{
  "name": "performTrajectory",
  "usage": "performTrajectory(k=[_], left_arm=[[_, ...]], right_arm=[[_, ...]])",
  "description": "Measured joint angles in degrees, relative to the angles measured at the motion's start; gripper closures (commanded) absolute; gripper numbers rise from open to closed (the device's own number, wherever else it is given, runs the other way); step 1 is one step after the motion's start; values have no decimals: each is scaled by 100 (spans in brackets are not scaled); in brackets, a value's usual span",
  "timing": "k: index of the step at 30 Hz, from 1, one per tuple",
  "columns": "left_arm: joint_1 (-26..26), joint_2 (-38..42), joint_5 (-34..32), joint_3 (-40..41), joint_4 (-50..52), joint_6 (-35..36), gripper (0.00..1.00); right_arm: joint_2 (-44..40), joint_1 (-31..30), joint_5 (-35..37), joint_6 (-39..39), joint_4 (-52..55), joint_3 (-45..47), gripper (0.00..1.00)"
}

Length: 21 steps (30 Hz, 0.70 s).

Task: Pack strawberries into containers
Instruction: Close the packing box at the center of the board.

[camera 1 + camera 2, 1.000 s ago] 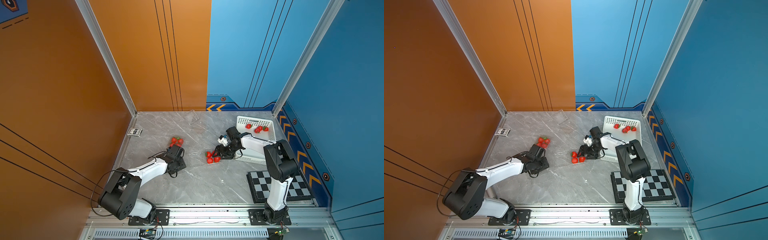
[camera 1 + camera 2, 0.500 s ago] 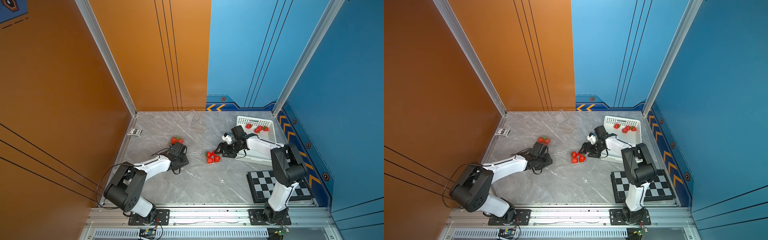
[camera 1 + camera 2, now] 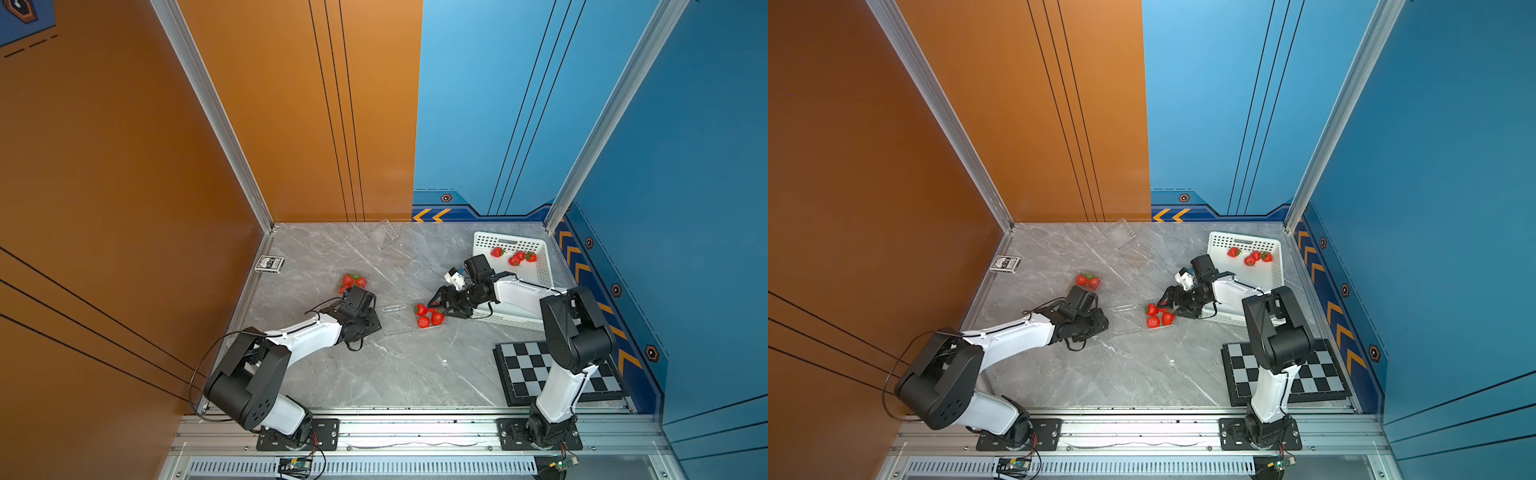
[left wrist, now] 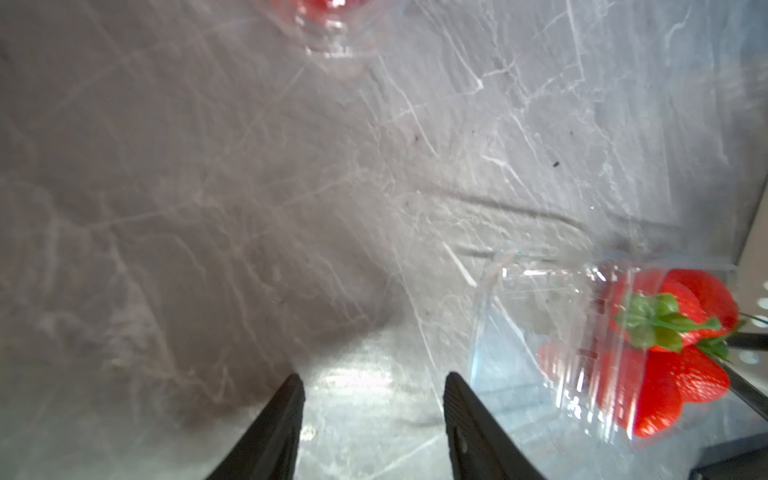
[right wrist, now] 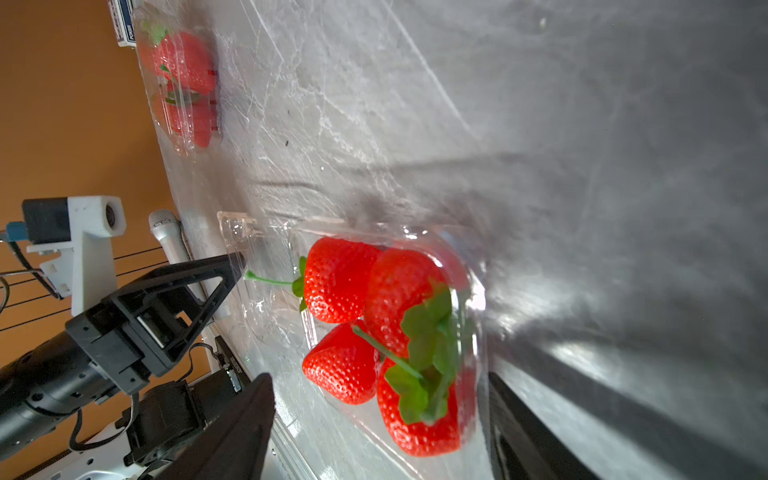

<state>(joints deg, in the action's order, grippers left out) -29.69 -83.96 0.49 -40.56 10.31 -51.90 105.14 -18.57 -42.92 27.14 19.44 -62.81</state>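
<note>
**Hidden or unclear.** The clear plastic nearly vanishes against the grey marble table (image 3: pixel 395 374) in both top views. The empty container (image 3: pixel 386 237) at the middle of the far edge shows only as faint ribbed outlines. The left wrist view cuts off the left container (image 4: pixel 328 25) at the frame edge. The right arm covers part of the basket's near wall. Whether the right fingers touch plastic cannot be told.

**Materials.** The containers are thin, glossy, ribbed clamshells. The strawberries are bright red and seeded, with green leafy caps. The basket (image 3: pixel 544 266) is white perforated plastic.

**Contents.**
- The centre container (image 5: pixel 473 291) lies open near the table's middle and holds four strawberries (image 5: pixel 336 278). Its lid (image 3: pixel 392 320) is folded flat towards the left arm.
- The left container, nearer the left edge, holds strawberries (image 5: pixel 183 70) seen through plastic; their number is unclear.
- The basket, at the far right corner, holds four loose strawberries (image 3: pixel 515 259).

**Grippers.**
- The left gripper (image 4: pixel 370 380) has its fingers spread with nothing between them, just beside the flat lid.
- The right gripper (image 5: pixel 378 376) has its fingers spread wide, one on each side of the centre container.

**Other items.** A card deck (image 3: pixel 269 264) lies at the left edge, and a checkerboard (image 3: pixel 523 374) at the near right corner.
</note>
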Motion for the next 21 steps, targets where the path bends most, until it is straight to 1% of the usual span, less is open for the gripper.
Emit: performTrajectory(k=[6, 14, 21], left_arm=[[-2, 313, 33, 87, -15, -2, 42], [-7, 317, 258, 184, -372, -22, 42], [-144, 374, 308, 184, -612, -46, 42]], right_arm=[[0, 0, -44, 44, -66, 4, 21], [-9, -7, -44, 129, -109, 48, 20], [-138, -17, -55, 153, -118, 107, 19]])
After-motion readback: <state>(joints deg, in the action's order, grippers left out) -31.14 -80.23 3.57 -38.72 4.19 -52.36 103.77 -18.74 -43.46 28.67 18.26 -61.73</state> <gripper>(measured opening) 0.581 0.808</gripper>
